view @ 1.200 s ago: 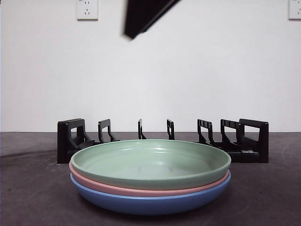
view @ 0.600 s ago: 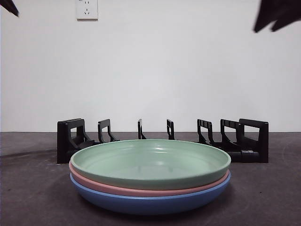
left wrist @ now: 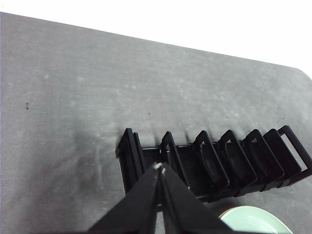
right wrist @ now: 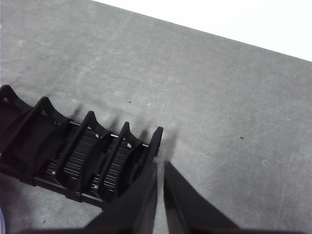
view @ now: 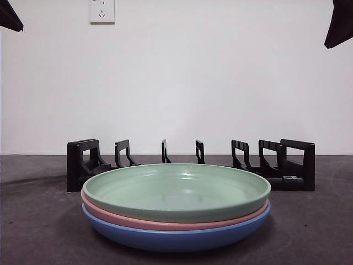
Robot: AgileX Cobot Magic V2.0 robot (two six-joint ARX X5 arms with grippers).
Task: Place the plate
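Note:
Three plates lie stacked near the table's front in the front view: a green plate (view: 176, 190) on top, a pink plate (view: 165, 223) under it and a blue plate (view: 176, 238) at the bottom. Behind them stands a black slotted dish rack (view: 83, 160). My left gripper (left wrist: 160, 168) hangs shut and empty high over one end of the rack (left wrist: 214, 161), with the green plate's rim (left wrist: 253, 219) just in view. Above the rack's other end (right wrist: 78, 151), my right gripper (right wrist: 160, 165) is also shut and empty. A black arm tip shows at each top corner of the front view.
The dark grey table (view: 33, 232) runs back to a white wall with a socket (view: 102, 11). Bare tabletop lies on both sides of the plates and beyond the rack (left wrist: 73, 87).
A black arm that hung at the top middle has swung out to the top right corner. A second black tip has come into the top left corner. Plates and rack have not moved.

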